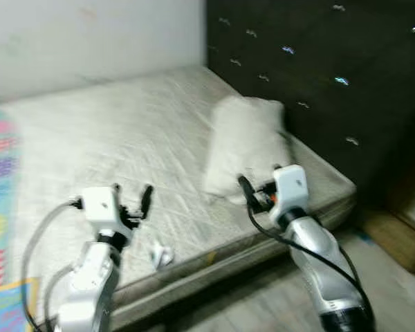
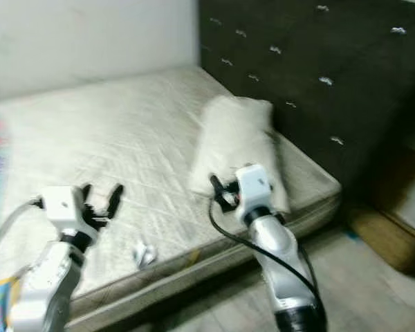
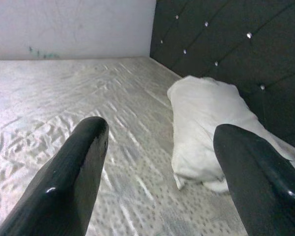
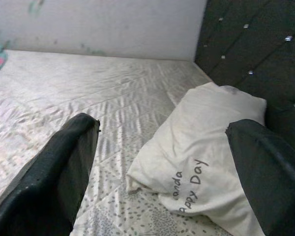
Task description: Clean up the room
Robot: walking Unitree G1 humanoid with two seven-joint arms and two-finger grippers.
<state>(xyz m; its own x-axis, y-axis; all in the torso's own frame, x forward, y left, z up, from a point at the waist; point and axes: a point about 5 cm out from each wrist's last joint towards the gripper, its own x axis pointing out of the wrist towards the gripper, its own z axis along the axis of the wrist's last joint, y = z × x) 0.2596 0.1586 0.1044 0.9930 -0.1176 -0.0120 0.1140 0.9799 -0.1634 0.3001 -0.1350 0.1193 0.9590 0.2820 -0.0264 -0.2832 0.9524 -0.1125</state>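
1. Pillow (image 1: pixel 243 142): white, soft, creased, lying lengthwise on the bed (image 1: pixel 124 131) close beside the dark tufted headboard (image 1: pixel 318 76); dark script lettering near one end, partly readable as "Happy Day".
2. Bed: bare pale mattress with quilted stitching and a small speckled print, pushed into the corner against a white wall (image 1: pixel 90 34).
3. Small crumpled white scrap (image 1: pixel 161 256) on the mattress near its front edge, between the two arms; blurred, so not identifiable.
4. Left gripper (image 1: pixel 131 200): raised over the front part of the mattress, jaws apart, holding nothing, pointing toward the pillow.
5. Right gripper (image 1: pixel 252 194): raised just before the pillow's near end, jaws wide apart in the wrist view, empty; contact with the pillow not discernible.
6. Colourful patterned cloth (image 1: pixel 0 180) along the bed's far left edge.
7. Grey floor (image 1: pixel 263 304) below; brown box (image 1: pixel 394 238) beside the headboard's foot.
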